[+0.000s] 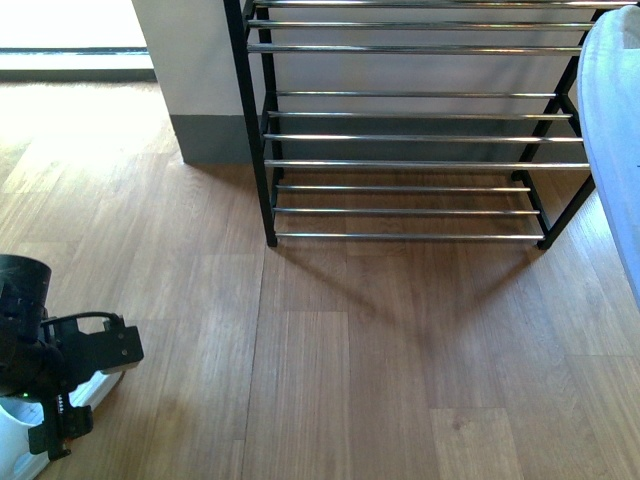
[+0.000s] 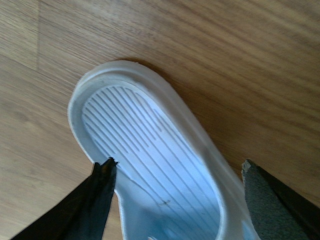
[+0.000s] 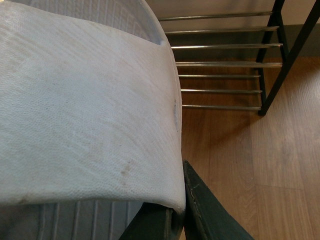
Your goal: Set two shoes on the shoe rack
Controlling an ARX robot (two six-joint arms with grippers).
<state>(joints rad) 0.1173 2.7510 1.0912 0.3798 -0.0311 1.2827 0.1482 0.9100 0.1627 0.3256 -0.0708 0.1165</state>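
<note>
Two slides were in play and neither sat on the shoe rack (image 1: 420, 163) — every chrome bar in view stood bare. The right slide (image 3: 85, 100) hung raised at the right, near the rack's right end. The right gripper (image 3: 172, 215) seemed pinched on its edge, though only one dark finger showed clearly. The left slide (image 2: 150, 150) lay flat on the floor (image 1: 350, 380) at the near left, with the left gripper (image 2: 177, 164) spread wide, straddling one rounded end. Both placings remained, I judged. Glossy wood planks covered the room, and a pale pillar (image 1: 190, 70) with a grey base stood just left of the rack.
</note>
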